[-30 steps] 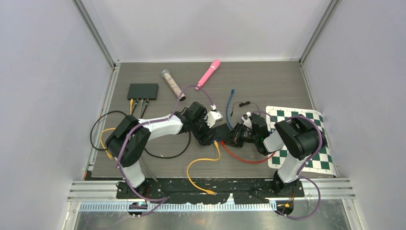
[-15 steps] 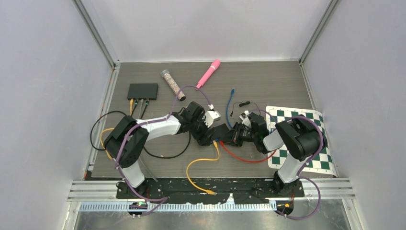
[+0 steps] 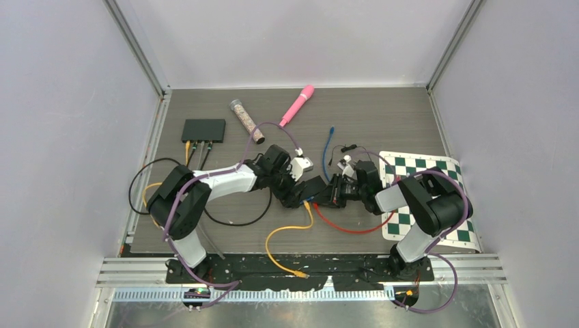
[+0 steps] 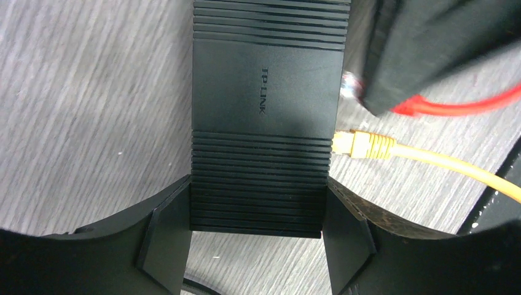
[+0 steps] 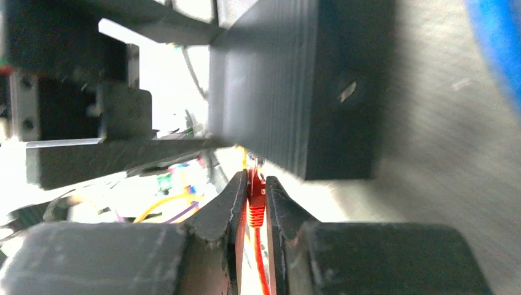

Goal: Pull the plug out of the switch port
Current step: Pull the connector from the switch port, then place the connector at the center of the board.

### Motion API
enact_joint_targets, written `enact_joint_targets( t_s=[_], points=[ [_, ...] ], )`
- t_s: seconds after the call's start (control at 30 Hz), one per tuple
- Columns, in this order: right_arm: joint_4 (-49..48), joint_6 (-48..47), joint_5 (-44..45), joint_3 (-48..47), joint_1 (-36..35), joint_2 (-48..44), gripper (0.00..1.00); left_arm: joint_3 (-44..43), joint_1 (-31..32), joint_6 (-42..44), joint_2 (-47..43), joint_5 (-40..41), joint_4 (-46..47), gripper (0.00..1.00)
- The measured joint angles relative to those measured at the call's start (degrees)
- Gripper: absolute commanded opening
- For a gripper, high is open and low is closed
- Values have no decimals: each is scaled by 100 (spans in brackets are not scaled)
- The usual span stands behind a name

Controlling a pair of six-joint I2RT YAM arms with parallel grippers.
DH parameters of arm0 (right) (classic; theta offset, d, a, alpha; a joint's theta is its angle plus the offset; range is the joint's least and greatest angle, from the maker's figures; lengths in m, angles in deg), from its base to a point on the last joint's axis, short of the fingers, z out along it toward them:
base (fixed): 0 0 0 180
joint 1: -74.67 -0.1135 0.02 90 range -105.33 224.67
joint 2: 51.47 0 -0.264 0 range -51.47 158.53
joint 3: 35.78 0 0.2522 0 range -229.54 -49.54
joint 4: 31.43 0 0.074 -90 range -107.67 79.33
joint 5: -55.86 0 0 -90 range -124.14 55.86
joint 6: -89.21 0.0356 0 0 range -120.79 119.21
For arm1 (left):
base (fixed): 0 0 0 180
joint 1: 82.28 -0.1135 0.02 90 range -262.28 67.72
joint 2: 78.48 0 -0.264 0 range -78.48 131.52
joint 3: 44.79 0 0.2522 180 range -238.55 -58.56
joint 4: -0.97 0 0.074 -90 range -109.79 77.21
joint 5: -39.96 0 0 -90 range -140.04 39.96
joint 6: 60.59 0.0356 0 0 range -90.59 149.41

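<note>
A black TP-LINK switch [image 4: 264, 123] lies mid-table, also in the top view [image 3: 314, 188]. My left gripper [image 4: 255, 230] is shut on the switch's end, one finger on each side. A yellow plug [image 4: 362, 145] sits in a port on the switch's side. My right gripper [image 5: 255, 184] is shut on the red plug [image 5: 255, 196], right at the switch's port side [image 5: 289, 92]; whether the plug is still seated I cannot tell. The red cable [image 3: 348, 227] loops toward the front of the table. In the top view both grippers meet at the switch, my left [image 3: 298, 193] and right [image 3: 336, 193].
A second black switch [image 3: 203, 129] with cables sits back left. A clear tube [image 3: 247, 121], a pink wand [image 3: 297, 104] and a blue cable [image 3: 328, 147] lie behind. A checkered mat [image 3: 437, 198] is at right. Yellow cable [image 3: 287, 236] and black cable [image 3: 235, 220] lie in front.
My right arm's elbow has swung out to the right and the wrist has shifted slightly up and left at the switch. My left arm has barely moved.
</note>
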Motion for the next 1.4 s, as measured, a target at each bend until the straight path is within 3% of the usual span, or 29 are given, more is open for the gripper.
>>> enact_joint_targets(
  t_s=[0.23,0.37,0.57,1.03,1.23,1.4],
  points=[
    [-789,643,-754,197,-173,103,5,-44,-50,-195,37,258,74,46],
    [48,214,-479,87,-201,-122,5,-42,-48,-251,37,337,109,48],
    [1622,-614,393,-96,-205,-1423,5,9,-70,-262,13,273,177,50],
    [3200,-1178,1126,-1211,-201,-3598,5,177,-98,-243,-101,210,315,48],
    [3342,-1064,1620,-1875,-114,-3469,5,195,-81,-238,-129,227,278,47],
    [3014,-319,1585,-2483,153,-2415,5,195,7,-240,-166,315,179,48]
  ],
)
